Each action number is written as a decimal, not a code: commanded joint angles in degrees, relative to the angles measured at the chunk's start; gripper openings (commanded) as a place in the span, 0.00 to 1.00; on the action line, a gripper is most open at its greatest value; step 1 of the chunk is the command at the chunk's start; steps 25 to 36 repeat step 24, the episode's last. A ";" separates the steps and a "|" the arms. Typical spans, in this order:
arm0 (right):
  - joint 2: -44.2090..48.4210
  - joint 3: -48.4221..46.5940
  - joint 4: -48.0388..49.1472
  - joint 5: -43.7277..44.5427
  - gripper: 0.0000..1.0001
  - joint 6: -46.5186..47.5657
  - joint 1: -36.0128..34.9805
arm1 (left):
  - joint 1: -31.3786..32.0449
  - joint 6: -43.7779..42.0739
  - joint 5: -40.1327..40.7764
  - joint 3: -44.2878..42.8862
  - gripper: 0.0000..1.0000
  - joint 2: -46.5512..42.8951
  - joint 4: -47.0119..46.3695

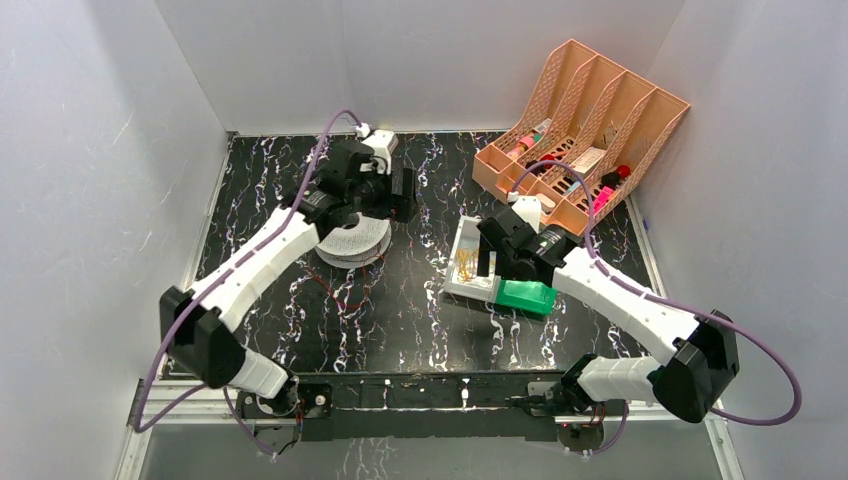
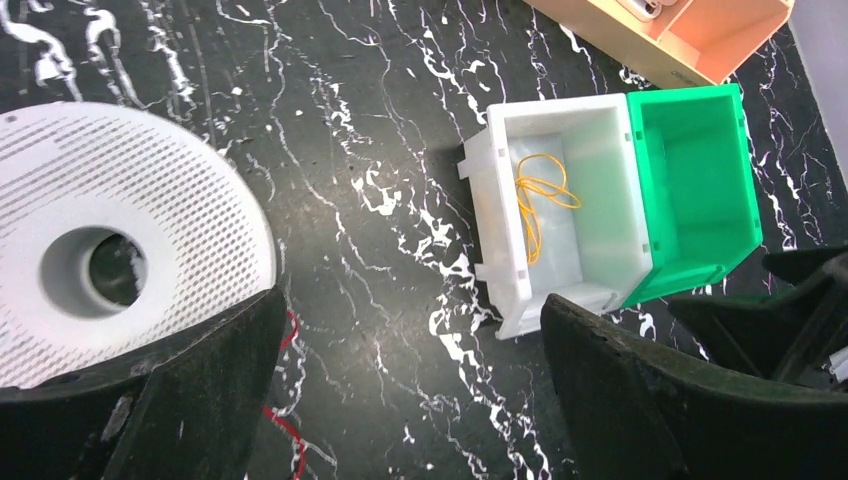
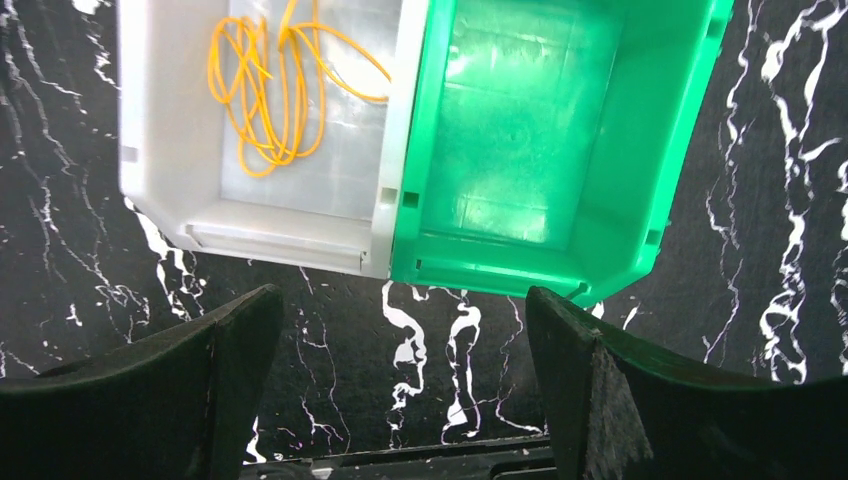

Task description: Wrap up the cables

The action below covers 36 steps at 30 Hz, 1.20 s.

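A white perforated spool (image 1: 352, 243) lies on the black marbled table, and it also shows in the left wrist view (image 2: 110, 250). A thin red cable (image 1: 338, 291) trails from it toward the front, and a piece of it shows in the left wrist view (image 2: 290, 425). A yellow cable (image 3: 270, 95) lies loosely coiled in a white bin (image 3: 160, 190), and it also shows in the left wrist view (image 2: 540, 200). My left gripper (image 2: 410, 385) is open and empty above the spool's right edge. My right gripper (image 3: 400, 380) is open and empty, hovering over the near edge of the white and green bins.
A green bin (image 1: 527, 296) sits against the white bin (image 1: 461, 288); it is empty in the right wrist view (image 3: 540, 150). A peach slotted organizer (image 1: 585, 125) with small items stands at the back right. White walls enclose the table.
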State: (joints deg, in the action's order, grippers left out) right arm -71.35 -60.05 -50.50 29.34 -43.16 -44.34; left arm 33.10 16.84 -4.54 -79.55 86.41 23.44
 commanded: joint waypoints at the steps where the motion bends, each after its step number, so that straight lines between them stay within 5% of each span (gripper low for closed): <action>1: 2.67 -4.73 2.13 2.04 0.98 5.33 0.19 | -0.14 -1.20 3.84 2.23 0.98 -8.47 4.70; 19: 21.56 -0.34 18.15 -1.38 0.98 16.30 0.16 | -0.09 -0.61 6.89 12.66 0.98 -35.34 3.56; 36: 23.52 1.24 19.76 -5.89 0.98 18.39 0.17 | -0.05 -1.79 5.79 14.10 0.98 -38.03 2.98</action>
